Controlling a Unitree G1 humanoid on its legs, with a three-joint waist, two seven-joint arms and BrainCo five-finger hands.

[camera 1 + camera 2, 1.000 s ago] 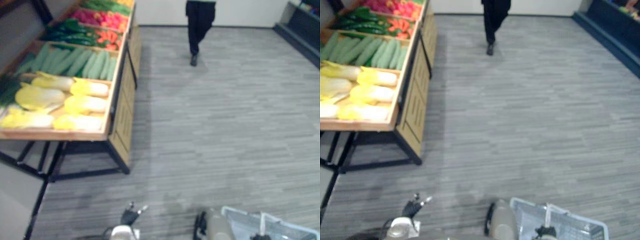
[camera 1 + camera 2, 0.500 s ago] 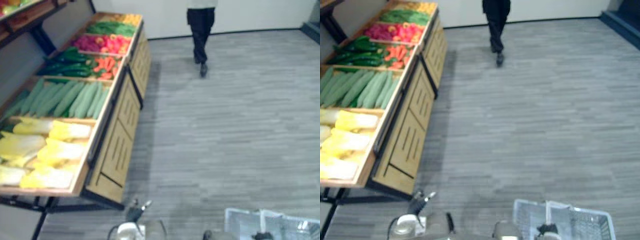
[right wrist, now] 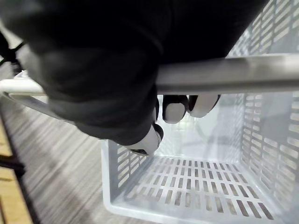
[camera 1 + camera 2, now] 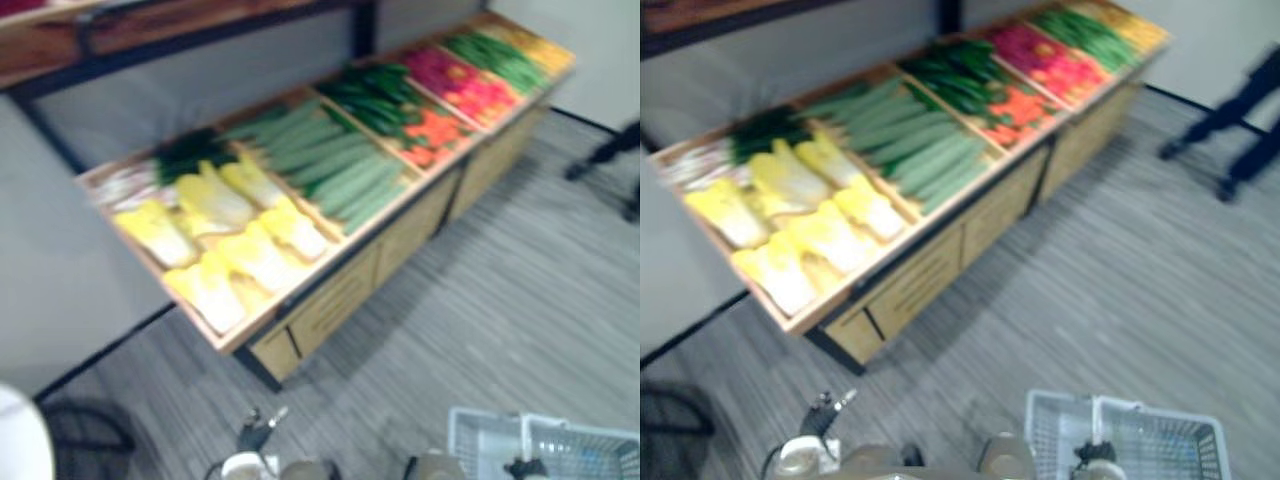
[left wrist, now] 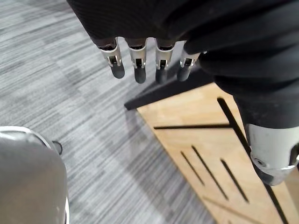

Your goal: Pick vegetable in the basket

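Basket (image 3: 261,154): white slotted plastic, hanging low at the robot's right above the grey floor (image 4: 1120,290)

Handle (image 3: 243,72): pale bar across the basket's top, gripped by the right hand (image 3: 93,79), whose fingers (image 3: 175,109) curl under and round it

Left hand (image 5: 187,28): fingers (image 5: 140,65) straight, side by side with small gaps, pointing down and holding nothing; over the floor, just beside the wooden front panel of the display stand (image 4: 930,270)

Stand compartments, near end to far:
- pale yellow cabbages (image 4: 830,225)
- long pale green vegetables (image 4: 910,150)
- dark green vegetables (image 4: 960,80)
- orange vegetables (image 4: 1015,105)
- red-pink produce (image 4: 1045,55)
- green produce (image 4: 1080,30)
- yellow produce (image 4: 1135,30)

All vegetables lie on the stand, well apart from both hands and the basket

Person's legs (image 4: 1240,120): dark trousers, on the floor near the stand's far end
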